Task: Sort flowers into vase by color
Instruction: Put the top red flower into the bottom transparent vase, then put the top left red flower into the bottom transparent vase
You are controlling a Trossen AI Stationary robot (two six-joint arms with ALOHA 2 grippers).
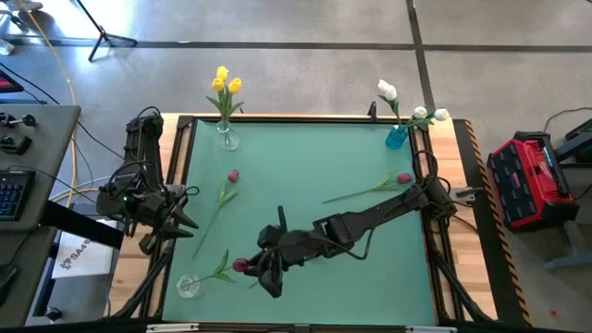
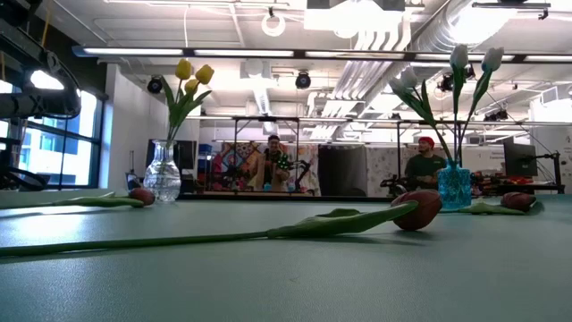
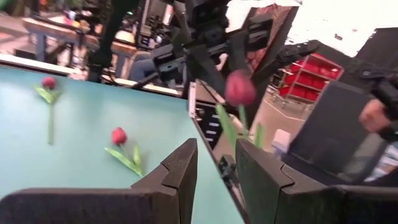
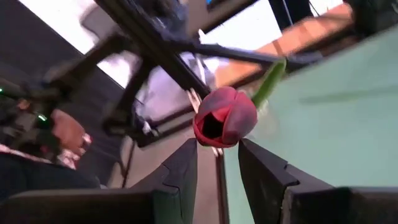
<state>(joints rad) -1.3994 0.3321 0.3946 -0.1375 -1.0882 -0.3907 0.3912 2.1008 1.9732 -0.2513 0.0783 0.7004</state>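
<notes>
My right gripper [image 1: 252, 269] reaches to the table's near left and is shut on a dark red tulip [image 1: 240, 265]. Its head [image 4: 224, 118] sits at my fingertips in the right wrist view. The green stem [image 1: 220, 272] runs on toward a small clear vase [image 1: 188, 285] near the near-left corner; I cannot tell whether the stem end is inside it. My left gripper [image 3: 216, 158] waits open by the table's left edge [image 1: 180, 218], looking across at the held tulip [image 3: 239, 87]. Yellow tulips stand in a clear vase [image 1: 227, 137], white ones in a blue vase [image 1: 397, 137]. My right gripper pinches the tulip's head by its open top end [image 4: 214, 138], between the free ends of the two fingers. The fingers [image 3: 208, 59] come slanting down from the table's right. The tulip is lifted, and its stem [image 3: 225, 124] and leaves hang below the head.
Two more dark red tulips lie flat on the green table, one left of centre [image 1: 232, 175] and one at the right [image 1: 403, 178]. In the low view another red tulip [image 2: 416, 210] lies in front, stem running left; no gripper shows there. People stand in the room behind.
</notes>
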